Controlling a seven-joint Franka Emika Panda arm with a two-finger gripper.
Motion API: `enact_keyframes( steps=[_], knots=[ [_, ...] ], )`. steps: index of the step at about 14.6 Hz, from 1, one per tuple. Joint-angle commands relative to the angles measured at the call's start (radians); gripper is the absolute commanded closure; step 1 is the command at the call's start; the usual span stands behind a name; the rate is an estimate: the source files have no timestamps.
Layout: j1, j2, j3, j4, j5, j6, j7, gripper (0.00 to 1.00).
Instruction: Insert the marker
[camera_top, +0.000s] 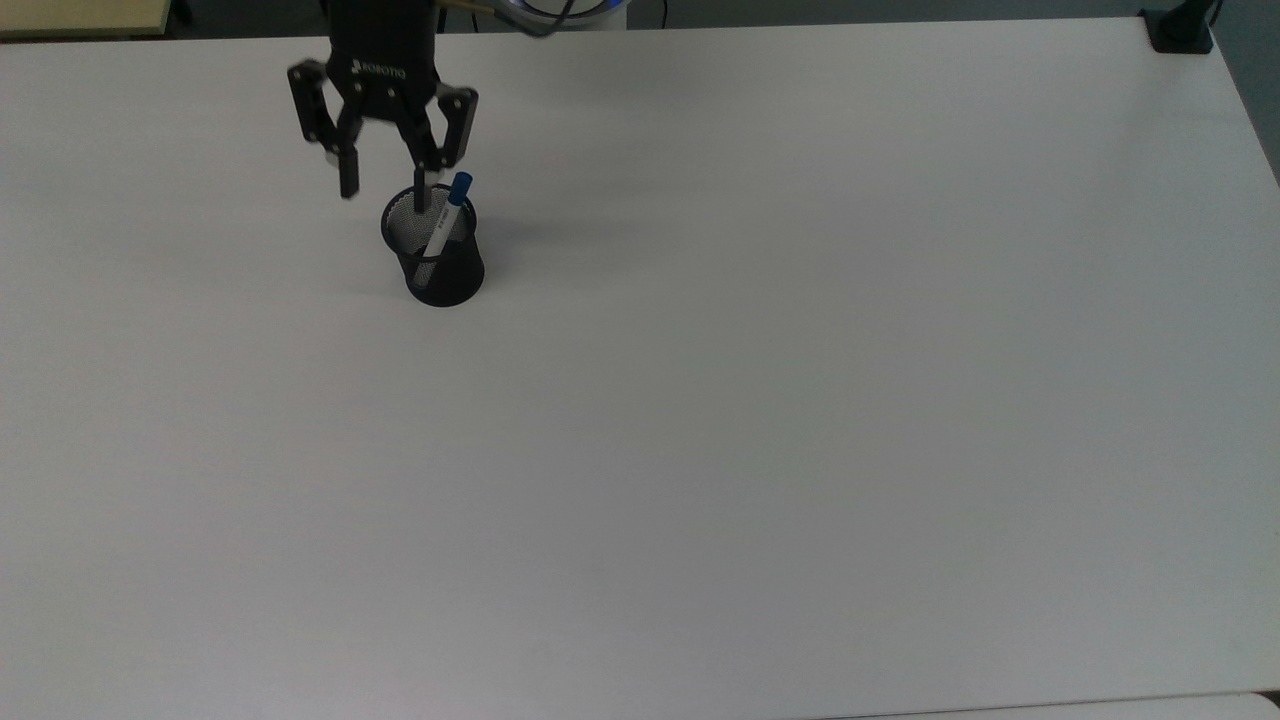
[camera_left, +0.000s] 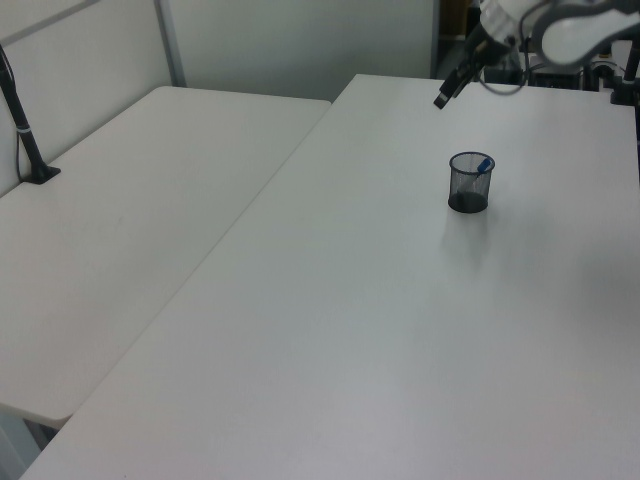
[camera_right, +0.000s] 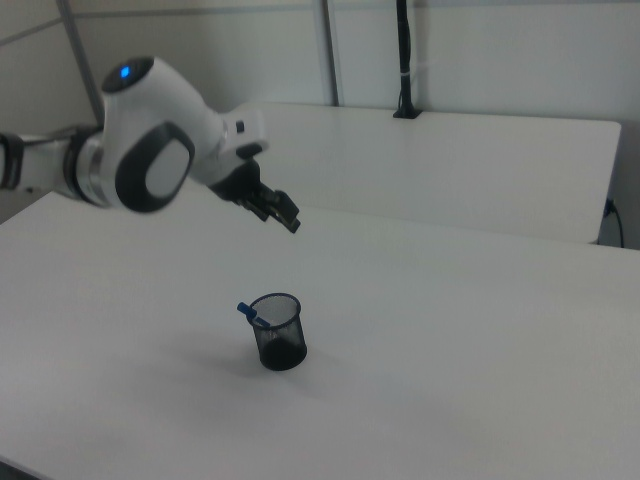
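A: How far along are we?

B: We judge the insertion done. The marker stands inside the black mesh cup, leaning on the rim with its blue cap poking out above it. Our claw hangs above the cup in the upper left of the top view's frame, fingers spread wide and holding nothing.

A: So what is left?

B: Little, we think, beyond clearing the arm off the bench.

A: Do the views differ?

B: Yes. The top view lets us look down the cup's mouth and see the white barrel through the mesh. The right view shows the cap jutting past the rim toward the right view's left, with clear air between claw and cup. In the left view the marker is only a blue speck at the rim.
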Motion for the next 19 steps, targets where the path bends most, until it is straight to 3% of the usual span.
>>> enact_keyframes(
  steps=[1,3,7,10,14,19],
  knots=[
    [0.014,-0.007,0.000,0.256,0.026,-0.442,0.043,0.00],
    [0.014,-0.006,-0.002,0.383,0.121,-0.671,0.040,0.00],
    [0.013,0.008,-0.002,0.497,0.168,-0.909,0.046,0.00],
    [0.016,0.026,-0.002,0.522,0.184,-0.935,0.057,0.00],
    [0.017,0.128,0.000,0.629,0.170,-0.929,0.008,0.00],
    [0.039,0.125,-0.005,0.624,0.167,-0.932,-0.078,0.00]
  ],
)
